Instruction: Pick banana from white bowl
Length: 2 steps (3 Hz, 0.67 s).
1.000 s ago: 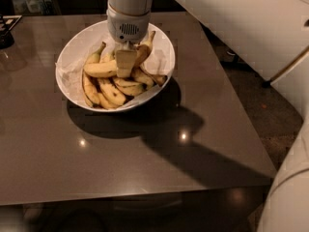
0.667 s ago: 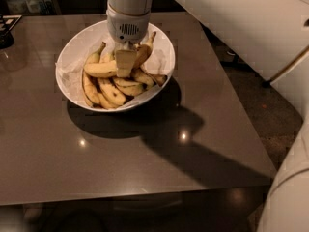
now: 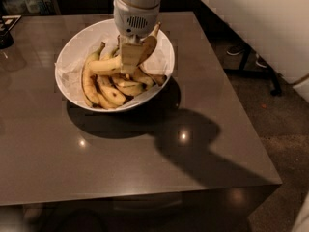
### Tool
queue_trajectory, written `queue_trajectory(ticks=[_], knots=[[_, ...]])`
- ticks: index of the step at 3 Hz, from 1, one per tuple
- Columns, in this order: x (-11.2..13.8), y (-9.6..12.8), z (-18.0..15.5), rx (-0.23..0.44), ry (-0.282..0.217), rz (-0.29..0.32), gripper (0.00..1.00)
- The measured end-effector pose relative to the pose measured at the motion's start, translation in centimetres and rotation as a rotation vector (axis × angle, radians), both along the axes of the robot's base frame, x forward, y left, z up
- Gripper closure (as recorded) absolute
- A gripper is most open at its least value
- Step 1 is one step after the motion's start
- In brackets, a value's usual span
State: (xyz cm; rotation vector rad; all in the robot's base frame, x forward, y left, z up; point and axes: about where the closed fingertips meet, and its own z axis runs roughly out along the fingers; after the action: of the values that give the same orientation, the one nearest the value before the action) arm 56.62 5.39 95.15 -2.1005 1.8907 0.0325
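The white bowl, lined with crumpled paper, stands at the back of the dark table. My gripper comes straight down into the bowl's middle. It is shut on the banana, a long pale yellow one. The banana lies across the pile, its dark-tipped stem pointing up and to the right beside the wrist. Several shorter, brown-spotted bananas lie under and in front of it. The wrist housing hides the back of the bowl.
A dark object sits at the table's far left edge. The table's right edge drops to the floor, where a dark metal frame stands. The bowl and arm throw a broad shadow on the tabletop.
The long banana has tipped up a little, its stem end rising beside the wrist. The white arm link that filled the upper right has shifted up and to the right, so more of the floor shows below it.
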Motion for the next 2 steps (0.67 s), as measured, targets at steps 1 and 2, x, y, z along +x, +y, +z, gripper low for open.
queue_trajectory(ticks=[1, 2], knots=[[-1.7, -1.0, 2.8, 0.048, -0.030, 0.010, 1.00], [-3.5, -1.8, 5.4, 0.067, -0.060, 0.018, 1.00]])
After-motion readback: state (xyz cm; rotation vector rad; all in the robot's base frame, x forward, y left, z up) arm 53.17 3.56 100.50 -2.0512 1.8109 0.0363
